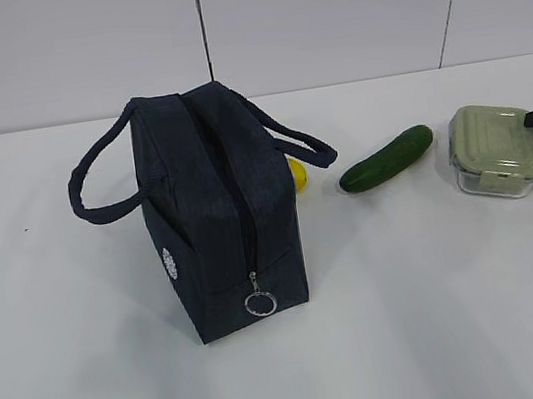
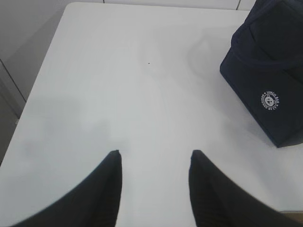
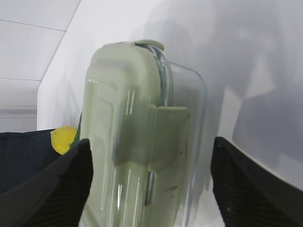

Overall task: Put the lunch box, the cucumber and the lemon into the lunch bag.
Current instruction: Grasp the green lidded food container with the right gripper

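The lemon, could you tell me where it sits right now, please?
In the exterior view the lemon lies on the table right of centre, mostly hidden behind the lunch bag, with the cucumber to its right.

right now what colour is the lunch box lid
Pale sage green, on the lunch box; clearest in the right wrist view.

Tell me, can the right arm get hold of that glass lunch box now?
Probably yes: the right gripper stands open with a finger on either side of the lunch box, and nothing sits between them.
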Available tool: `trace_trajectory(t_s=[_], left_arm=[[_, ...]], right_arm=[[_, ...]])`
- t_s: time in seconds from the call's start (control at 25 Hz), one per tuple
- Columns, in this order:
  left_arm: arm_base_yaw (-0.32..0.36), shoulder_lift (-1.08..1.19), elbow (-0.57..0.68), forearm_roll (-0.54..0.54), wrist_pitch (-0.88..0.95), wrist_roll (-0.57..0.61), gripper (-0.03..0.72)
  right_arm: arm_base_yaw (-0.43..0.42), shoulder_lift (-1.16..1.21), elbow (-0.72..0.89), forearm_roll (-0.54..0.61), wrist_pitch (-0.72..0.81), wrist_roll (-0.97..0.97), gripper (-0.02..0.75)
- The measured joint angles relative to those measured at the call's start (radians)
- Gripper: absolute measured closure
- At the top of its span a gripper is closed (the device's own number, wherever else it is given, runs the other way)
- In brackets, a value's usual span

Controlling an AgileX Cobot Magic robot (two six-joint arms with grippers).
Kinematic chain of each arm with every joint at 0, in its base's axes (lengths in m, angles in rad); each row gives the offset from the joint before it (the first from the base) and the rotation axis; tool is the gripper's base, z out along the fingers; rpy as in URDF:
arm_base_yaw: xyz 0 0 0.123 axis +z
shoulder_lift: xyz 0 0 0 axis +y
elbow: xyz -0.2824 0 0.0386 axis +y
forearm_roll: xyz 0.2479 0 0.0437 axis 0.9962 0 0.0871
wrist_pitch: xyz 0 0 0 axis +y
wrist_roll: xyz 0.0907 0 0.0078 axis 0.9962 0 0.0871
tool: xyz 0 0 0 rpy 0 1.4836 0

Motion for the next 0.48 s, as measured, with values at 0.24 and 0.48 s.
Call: trace_trajectory(t_s=[0.24, 0.48], left_arm=[[0.0, 0.0, 0.0, 0.0, 0.0, 0.0, 0.349], [0.0, 0.0, 0.0, 0.0, 0.028, 0.0, 0.349]], right_arm=[[0.0, 0.0, 0.0, -0.002, 0.0, 0.023, 0.158], [0.0, 0.0, 0.0, -0.008, 0.0, 0.034, 0.158]])
